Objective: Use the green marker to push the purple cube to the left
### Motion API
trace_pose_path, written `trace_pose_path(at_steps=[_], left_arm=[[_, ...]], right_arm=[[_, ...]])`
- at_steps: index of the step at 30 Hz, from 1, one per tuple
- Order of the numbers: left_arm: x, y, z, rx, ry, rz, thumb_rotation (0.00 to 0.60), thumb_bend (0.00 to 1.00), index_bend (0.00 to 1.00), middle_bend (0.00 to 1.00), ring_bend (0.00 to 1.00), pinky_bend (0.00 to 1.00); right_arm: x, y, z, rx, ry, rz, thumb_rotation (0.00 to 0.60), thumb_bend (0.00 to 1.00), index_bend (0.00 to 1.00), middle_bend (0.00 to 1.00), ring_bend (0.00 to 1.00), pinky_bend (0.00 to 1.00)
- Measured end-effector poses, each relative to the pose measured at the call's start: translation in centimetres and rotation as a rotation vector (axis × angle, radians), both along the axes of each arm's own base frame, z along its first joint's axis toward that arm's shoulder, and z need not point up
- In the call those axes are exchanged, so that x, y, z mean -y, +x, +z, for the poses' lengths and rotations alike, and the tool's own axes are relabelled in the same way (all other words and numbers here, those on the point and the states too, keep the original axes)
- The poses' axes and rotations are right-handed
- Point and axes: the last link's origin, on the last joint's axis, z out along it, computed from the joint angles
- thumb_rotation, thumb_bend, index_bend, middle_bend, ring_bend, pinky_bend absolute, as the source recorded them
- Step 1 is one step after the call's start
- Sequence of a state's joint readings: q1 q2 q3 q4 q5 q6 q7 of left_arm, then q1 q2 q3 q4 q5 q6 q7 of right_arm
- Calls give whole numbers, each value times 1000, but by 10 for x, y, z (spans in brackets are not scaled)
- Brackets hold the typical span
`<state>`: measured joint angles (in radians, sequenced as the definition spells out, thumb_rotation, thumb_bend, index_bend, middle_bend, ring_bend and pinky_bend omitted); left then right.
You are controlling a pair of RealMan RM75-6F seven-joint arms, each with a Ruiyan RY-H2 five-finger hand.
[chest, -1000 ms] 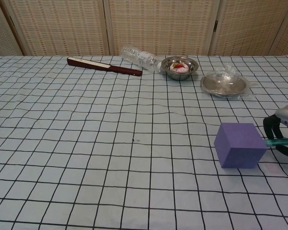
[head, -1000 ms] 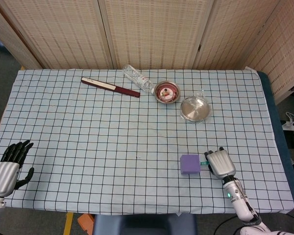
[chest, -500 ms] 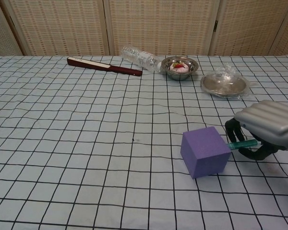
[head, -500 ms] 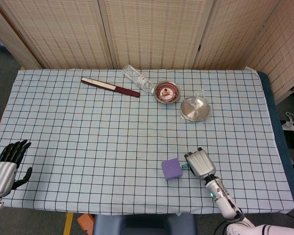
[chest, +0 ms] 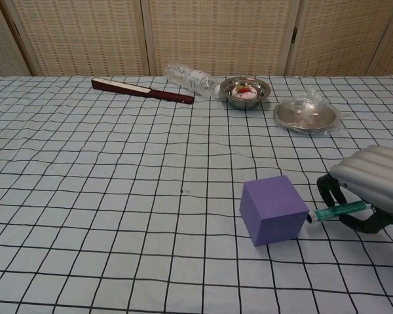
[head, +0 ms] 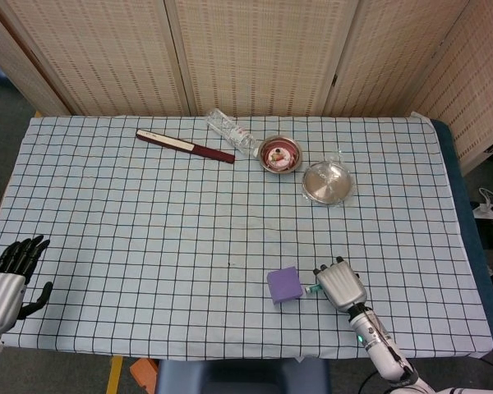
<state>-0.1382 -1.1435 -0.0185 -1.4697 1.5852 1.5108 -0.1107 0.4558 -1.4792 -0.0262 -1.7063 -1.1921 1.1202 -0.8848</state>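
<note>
The purple cube (head: 284, 285) (chest: 274, 209) sits on the checked cloth near the front edge, turned a little askew. My right hand (head: 340, 285) (chest: 373, 188) is just to its right and grips the green marker (head: 311, 289) (chest: 338, 210), which lies flat and points left. The marker's tip is at the cube's right face; whether it touches cannot be told. My left hand (head: 10, 276) hangs at the table's front left corner, fingers apart and holding nothing; the chest view does not show it.
Along the back of the table (head: 131, 222) lie a dark red folded fan (head: 185, 146), a clear plastic bottle (head: 232, 131), a small metal bowl with food (head: 279, 154) and a plastic-wrapped metal lid (head: 328, 181). Wicker screens stand behind.
My right hand with the marker moved left and pushed the cube about one and a half squares left, rotating it slightly. In the last half second the hand drew back a little to the right.
</note>
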Motion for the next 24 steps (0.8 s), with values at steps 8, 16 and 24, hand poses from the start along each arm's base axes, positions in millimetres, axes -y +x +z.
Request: trace_pose_path(at_steps=[8,16,24], left_arm=[[2,2,-1,-2,-4,-8,600,471,0,0,0,62],[2,1,1,6,-1,-10,600,472,0,0,0,62],[2,1,2,10,-2,-10,600,473,0,0,0,63]], right_arm=[[4,15,-7,38,1,28,600,465,926,849,597,387],[11,35,-22,55,31,47,600,465,926,849,597,388],[17,68,-44,101,71,80,600,465,926,849,597,392]])
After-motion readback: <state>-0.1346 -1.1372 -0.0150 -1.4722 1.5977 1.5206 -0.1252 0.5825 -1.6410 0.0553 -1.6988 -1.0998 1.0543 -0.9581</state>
